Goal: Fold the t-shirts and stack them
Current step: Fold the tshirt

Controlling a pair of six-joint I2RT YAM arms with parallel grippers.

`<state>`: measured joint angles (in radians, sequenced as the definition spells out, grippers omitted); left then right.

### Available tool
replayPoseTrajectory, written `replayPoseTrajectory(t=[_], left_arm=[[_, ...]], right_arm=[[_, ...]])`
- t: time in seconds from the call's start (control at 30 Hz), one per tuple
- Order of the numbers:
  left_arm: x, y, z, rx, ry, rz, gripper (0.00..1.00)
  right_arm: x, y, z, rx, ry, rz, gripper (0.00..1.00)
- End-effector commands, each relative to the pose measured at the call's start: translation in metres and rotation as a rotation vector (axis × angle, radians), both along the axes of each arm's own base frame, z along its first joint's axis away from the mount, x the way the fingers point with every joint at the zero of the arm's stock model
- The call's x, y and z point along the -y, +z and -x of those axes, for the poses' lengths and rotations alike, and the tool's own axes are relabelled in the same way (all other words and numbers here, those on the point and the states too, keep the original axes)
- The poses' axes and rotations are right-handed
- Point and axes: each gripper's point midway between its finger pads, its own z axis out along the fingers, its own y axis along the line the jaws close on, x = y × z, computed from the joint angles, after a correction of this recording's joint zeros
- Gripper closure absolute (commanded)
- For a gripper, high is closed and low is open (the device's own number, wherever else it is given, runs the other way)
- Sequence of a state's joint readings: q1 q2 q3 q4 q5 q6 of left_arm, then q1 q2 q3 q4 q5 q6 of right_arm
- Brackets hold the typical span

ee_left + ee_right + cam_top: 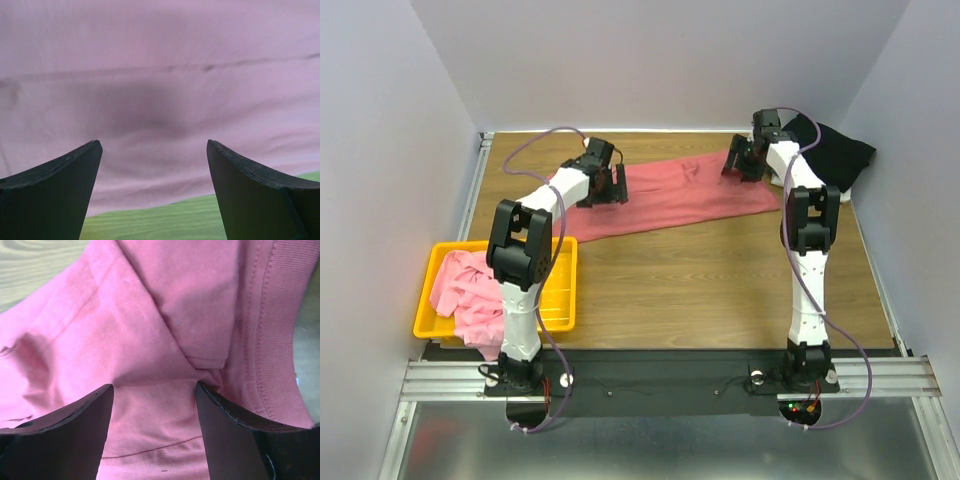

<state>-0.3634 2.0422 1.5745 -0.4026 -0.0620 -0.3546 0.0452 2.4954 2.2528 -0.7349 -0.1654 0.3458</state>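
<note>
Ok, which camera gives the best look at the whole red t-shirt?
Top external: the red t-shirt lies stretched out, nearly all in sight. Left wrist shows only a flat patch of cloth; right wrist, a close-up of folds and a ribbed edge.

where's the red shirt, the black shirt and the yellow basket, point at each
dusty-red t-shirt [690, 195], top external view, middle of the spread cloth
black t-shirt [845, 155], top external view, centre of the bunched cloth
yellow basket [432, 328], top external view, near left corner of its rim
</note>
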Motion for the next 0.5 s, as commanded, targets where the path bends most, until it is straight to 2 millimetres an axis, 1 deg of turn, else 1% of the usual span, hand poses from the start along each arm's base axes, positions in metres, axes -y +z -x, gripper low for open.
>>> replayPoseTrajectory(t=[0.0,0.03,0.07,0.1,0.13,0.17,0.2,0.23,0.27,0.3,0.33,0.37,0.4,0.43,0.47], left_arm=[[0.000,0.064,-0.037,0.122,-0.013,-0.005,0.01],[-0.002,0.068,-0.044,0.134,-0.009,-0.008,0.01],[-0.004,0.071,-0.050,0.142,-0.003,-0.011,0.01],[-0.006,0.072,-0.062,0.155,0.004,-0.017,0.01],[-0.008,0.069,-0.064,0.142,0.006,-0.025,0.01],[-0.011,0.063,-0.071,0.135,0.013,-0.028,0.01],[-0.012,0.057,-0.071,0.123,0.006,-0.034,0.01],[-0.012,0.052,-0.072,0.118,0.005,-0.035,0.01],[-0.012,0.048,-0.073,0.114,-0.002,-0.035,0.01],[-0.012,0.035,-0.069,0.092,-0.016,-0.037,0.01],[-0.010,0.032,-0.071,0.101,-0.025,-0.031,0.01],[-0.009,0.025,-0.069,0.089,-0.032,-0.029,0.01],[-0.007,0.014,-0.065,0.070,-0.041,-0.022,0.02],[-0.007,0.009,-0.063,0.062,-0.045,-0.019,0.02],[-0.007,-0.002,-0.056,0.035,-0.050,-0.017,0.01]], right_arm=[[-0.011,0.035,-0.020,0.099,0.029,-0.081,0.27],[-0.009,0.043,-0.021,0.114,0.028,-0.074,0.27],[-0.008,0.062,-0.020,0.146,0.028,-0.068,0.27],[-0.007,0.061,-0.015,0.135,0.028,-0.059,0.26],[-0.004,0.066,-0.012,0.140,0.023,-0.042,0.26],[-0.002,0.069,-0.008,0.140,0.021,-0.036,0.26],[-0.002,0.071,0.003,0.124,0.023,-0.029,0.26],[0.001,0.072,0.008,0.119,0.017,-0.017,0.26],[0.002,0.068,0.015,0.101,0.015,-0.013,0.26],[0.003,0.069,0.021,0.093,0.016,-0.008,0.26],[0.005,0.064,0.033,0.068,0.013,-0.003,0.26],[0.005,0.062,0.038,0.059,0.011,0.000,0.26],[0.006,0.055,0.049,0.031,0.006,0.003,0.26],[0.007,0.053,0.053,0.021,0.001,0.003,0.26],[0.007,0.052,0.057,0.013,0.000,0.004,0.26]])
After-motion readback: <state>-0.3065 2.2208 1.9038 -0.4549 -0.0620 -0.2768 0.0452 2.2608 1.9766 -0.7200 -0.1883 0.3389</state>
